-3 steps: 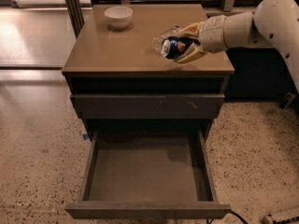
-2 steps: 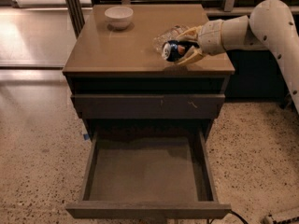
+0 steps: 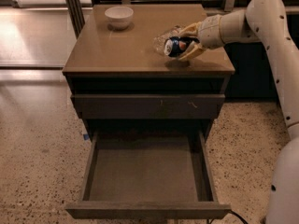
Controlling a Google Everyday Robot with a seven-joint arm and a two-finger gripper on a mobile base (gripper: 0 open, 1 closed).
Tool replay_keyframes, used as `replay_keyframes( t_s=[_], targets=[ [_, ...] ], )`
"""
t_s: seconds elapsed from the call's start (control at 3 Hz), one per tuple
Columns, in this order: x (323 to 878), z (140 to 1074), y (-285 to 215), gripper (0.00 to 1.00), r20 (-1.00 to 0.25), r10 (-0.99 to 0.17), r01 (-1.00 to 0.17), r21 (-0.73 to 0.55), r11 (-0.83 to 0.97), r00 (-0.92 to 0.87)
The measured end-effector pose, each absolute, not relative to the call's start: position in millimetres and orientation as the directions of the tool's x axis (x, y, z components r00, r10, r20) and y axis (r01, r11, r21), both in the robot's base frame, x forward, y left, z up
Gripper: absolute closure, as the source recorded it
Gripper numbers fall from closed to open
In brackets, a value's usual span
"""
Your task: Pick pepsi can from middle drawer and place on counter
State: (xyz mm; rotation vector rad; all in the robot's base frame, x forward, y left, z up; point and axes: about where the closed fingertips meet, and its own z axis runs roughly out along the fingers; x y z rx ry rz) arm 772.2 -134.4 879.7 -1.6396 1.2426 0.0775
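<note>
The pepsi can (image 3: 175, 45), dark blue with a red-white logo, lies on its side between the fingers of my gripper (image 3: 184, 43), just above the right part of the counter (image 3: 121, 45). The gripper is shut on the can and reaches in from the right on the white arm. A clear plastic water bottle (image 3: 162, 39) lies on the counter right behind the can. The middle drawer (image 3: 147, 174) is pulled fully out below, and its flat bottom holds nothing.
A white bowl (image 3: 119, 17) stands at the counter's back left. A shut drawer front (image 3: 147, 106) sits above the open one. My white arm (image 3: 275, 64) runs down the right side. Speckled floor surrounds the cabinet.
The gripper with the can has shifted slightly right and lower over the counter. The drawer and bowl have not moved.
</note>
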Motion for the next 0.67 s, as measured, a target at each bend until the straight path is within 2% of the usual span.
replay_keyframes(
  t_s=[0.67],
  targets=[
    [775.6,859.5,-147.6,1.00,-0.607,-0.687,-0.788,-0.610,0.081,0.399]
  ],
)
